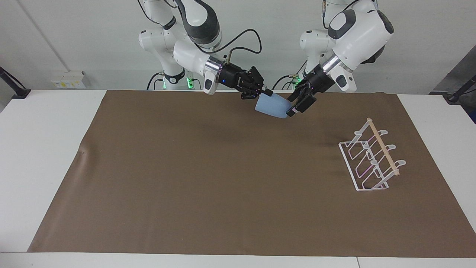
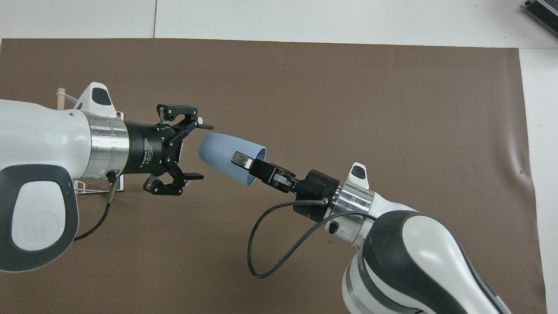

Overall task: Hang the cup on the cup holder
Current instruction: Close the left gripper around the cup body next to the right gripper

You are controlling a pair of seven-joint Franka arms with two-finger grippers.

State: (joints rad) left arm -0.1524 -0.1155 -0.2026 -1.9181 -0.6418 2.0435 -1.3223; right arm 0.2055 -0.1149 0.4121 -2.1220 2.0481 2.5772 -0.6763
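— Holding the cup point(image 1: 272, 108) by its rim, I have my right gripper point(image 1: 264, 95) pinched on it, one finger inside the mouth. From the facing view the cup lies tilted in the air over the mat point(image 1: 186, 178), near our end of the table, base toward my left gripper point(image 1: 296, 106).

— And the left?

— Spread open, its tips right at the cup's base. I cannot tell from here whether they touch it. The holder point(image 1: 372, 158) stands well apart, toward the left arm's end, nothing hung on it.

— So it's a hand-over?

— That's my judgement. To do it well, the left fingers should straddle the body, not only the narrow base, since the taper could let it squirt out.

— What does the overhead view add?

— My left gripper point(image 2: 192, 150) is open wide with the cup's point(image 2: 226, 155) base just ahead of the gap, one finger on each side of its line. My right gripper point(image 2: 244, 160) grips the rim wall. The holder point(image 2: 61, 98) is mostly hidden under the left arm.

— Order of moves?

— Left closes first, right lets go only after. Otherwise the cup drops.
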